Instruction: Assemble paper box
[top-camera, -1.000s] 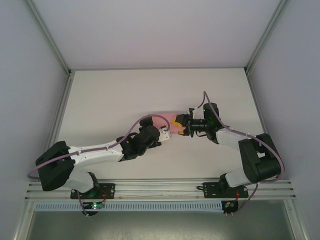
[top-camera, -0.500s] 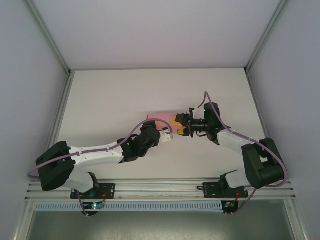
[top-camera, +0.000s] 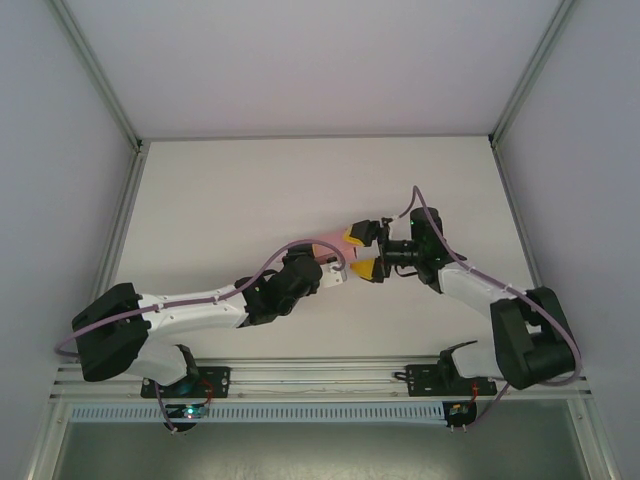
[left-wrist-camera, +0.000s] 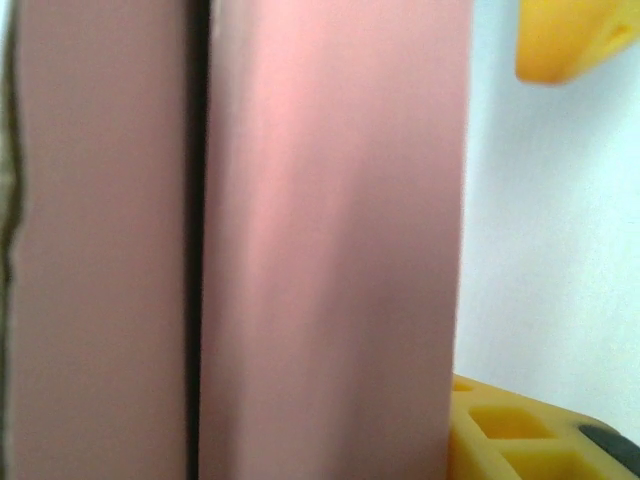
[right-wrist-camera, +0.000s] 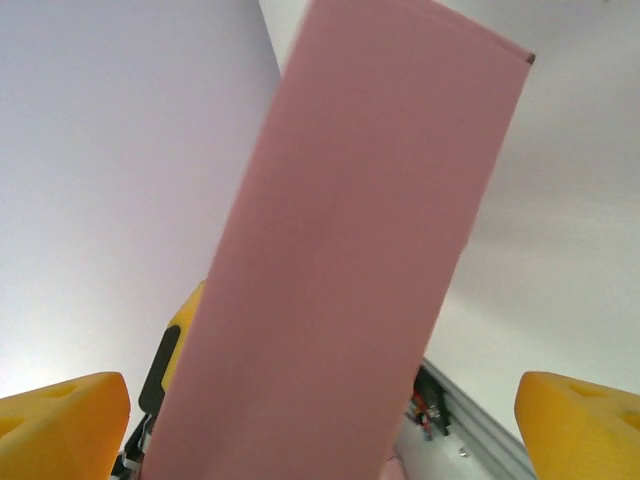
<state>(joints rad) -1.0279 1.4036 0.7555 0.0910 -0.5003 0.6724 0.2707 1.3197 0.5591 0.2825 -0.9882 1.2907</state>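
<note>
- Your left gripper (top-camera: 331, 270) is clamped on the paper box (right-wrist-camera: 350, 250), mid-table.
- Your right gripper (top-camera: 358, 252) is wide open around the box's end.
- Looks like mid-fold, so you'll probably want to pinch that end next.

The paper box (right-wrist-camera: 350, 250) is plain pink (no print), the jaws yellow, the table (top-camera: 220, 200) white.

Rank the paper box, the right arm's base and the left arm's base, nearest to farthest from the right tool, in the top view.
1. The paper box, just left of the right tool.
2. The right arm's base, at the near edge, right side.
3. The left arm's base, at the near edge, far left.
</note>
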